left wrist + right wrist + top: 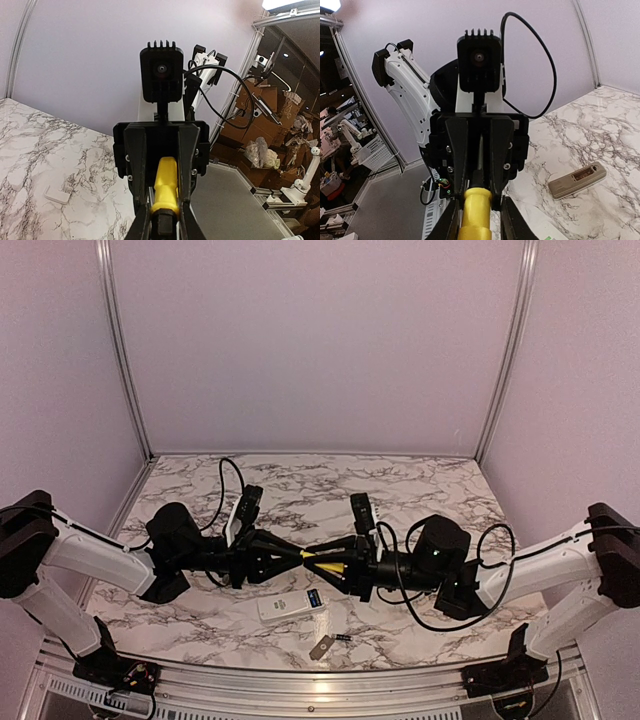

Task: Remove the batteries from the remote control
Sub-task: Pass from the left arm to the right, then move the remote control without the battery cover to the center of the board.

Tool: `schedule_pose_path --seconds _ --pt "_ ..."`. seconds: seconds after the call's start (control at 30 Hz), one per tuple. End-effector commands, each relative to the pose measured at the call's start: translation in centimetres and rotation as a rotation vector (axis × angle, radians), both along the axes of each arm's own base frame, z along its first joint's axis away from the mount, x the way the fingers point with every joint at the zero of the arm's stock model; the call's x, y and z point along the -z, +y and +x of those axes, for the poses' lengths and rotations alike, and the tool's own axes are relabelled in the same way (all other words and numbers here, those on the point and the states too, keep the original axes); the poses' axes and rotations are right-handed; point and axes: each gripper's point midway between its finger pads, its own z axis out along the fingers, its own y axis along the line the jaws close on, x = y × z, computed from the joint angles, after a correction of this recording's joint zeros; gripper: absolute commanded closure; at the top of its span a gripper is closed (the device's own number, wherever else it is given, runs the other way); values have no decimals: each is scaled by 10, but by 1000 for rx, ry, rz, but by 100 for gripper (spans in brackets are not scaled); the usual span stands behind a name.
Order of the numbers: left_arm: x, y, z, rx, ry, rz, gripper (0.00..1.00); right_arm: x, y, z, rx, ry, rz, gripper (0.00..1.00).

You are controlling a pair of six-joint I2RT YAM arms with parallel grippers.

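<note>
The white remote control (290, 606) lies on the marble table in front of the arms, its back open, with a blue battery (314, 597) in the compartment. It also shows in the right wrist view (577, 180). One small dark battery (343, 638) lies beside the flat grey cover plate (321, 647). I cannot see a second dark battery. My left gripper (298, 555) and right gripper (345, 565) face each other above the table. Both are at the yellow-handled screwdriver (325, 560), the left (162, 225) closed at its black collar and the right (477, 220) closing on its yellow handle.
The table edge and metal frame rail (300, 680) run just below the cover plate. Walls close off the back and both sides. A small flat white piece (56, 195) lies on the marble in the left wrist view. Black cables loop from both wrists.
</note>
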Motion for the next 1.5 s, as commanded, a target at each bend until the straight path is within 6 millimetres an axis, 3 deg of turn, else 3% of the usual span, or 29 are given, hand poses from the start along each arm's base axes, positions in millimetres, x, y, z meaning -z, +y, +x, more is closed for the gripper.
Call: schedule_pose_path --seconds 0.0,0.43,0.6,0.93,1.03,1.27,1.47 --pt "-17 3 -3 -8 -48 -52 100 -12 8 -2 -18 -10 27 77" --pt "-10 1 -3 0 -43 -25 100 -10 8 0 -11 -9 12 100" --pt "1 4 1 -45 -43 21 69 0 1 10 66 -1 -41 100" --pt "56 25 30 -305 -29 229 21 12 -32 37 292 -18 -169 100" --pt "74 39 36 -388 -50 278 2 11 -41 39 330 -23 -185 100" --pt "118 69 59 -603 -108 400 1 8 -62 46 419 -30 -202 100" --pt "130 81 56 -629 -130 408 1 7 -69 49 451 -24 -206 100"
